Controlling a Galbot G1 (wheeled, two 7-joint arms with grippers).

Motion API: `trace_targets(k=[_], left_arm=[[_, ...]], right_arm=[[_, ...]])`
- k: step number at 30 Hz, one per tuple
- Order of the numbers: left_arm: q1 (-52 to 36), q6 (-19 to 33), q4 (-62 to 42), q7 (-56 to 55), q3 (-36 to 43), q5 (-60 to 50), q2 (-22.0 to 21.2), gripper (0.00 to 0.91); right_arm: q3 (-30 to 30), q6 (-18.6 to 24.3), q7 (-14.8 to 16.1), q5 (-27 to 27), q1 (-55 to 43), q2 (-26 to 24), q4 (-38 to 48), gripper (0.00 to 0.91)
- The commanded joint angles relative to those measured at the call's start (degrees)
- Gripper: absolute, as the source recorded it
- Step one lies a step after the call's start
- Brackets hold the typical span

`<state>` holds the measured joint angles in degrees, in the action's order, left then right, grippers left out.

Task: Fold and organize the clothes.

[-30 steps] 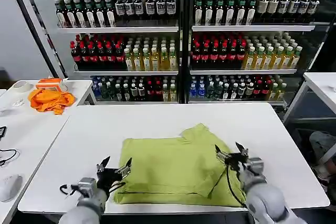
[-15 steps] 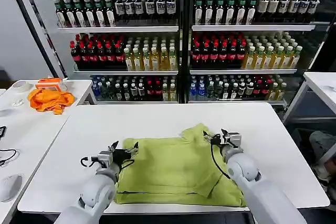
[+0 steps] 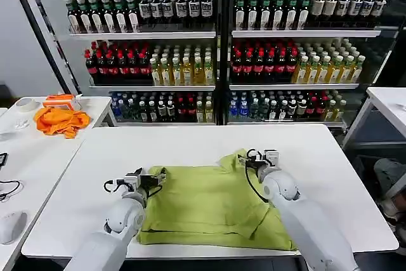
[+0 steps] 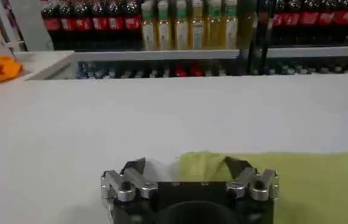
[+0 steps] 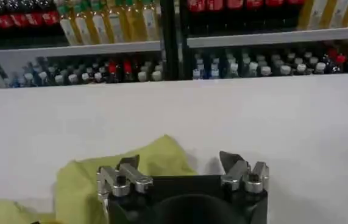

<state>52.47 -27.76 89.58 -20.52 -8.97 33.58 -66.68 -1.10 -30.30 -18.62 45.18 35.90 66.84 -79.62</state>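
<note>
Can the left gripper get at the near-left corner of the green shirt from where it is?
Probably yes: the left gripper, open, hovers at the T-shirt's far-left corner, and nothing lies along that edge.

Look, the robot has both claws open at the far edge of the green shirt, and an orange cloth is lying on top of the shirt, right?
Not quite. The orange cloth lies on the side table to the robot's left, apart from the green shirt, as the head view shows. The left gripper and right gripper are indeed open at the shirt's far edge.
</note>
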Motion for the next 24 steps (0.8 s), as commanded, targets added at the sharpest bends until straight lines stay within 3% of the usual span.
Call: trace_targets(k=[1,3,16,24], left_arm=[[-1.3,-1.6,-3.3,-0.5,0.8,0.5,-0.5,0.111],[-1.1,-1.7,-3.2,-0.5,0.8,0.6,-0.5,0.04],[1.2,-1.3,-0.2,1.0,0.4,2.8,0.5,0.02],[2.5,2.0,2.2,1.6,-0.1,2.7,1.0,0.02]], right_arm=[[-1.8,-0.3,0.2,1.4,-2.5,0.8,2.7,0.111],[-1.9,-0.3,0.4,1.4,-2.4,0.8,2.7,0.0],[-2.0,-0.4,1.5,2.0,-0.8,0.1,0.7,0.0],[-1.4,1.1,1.7,0.9,0.1,-0.1,-1.1,0.0]])
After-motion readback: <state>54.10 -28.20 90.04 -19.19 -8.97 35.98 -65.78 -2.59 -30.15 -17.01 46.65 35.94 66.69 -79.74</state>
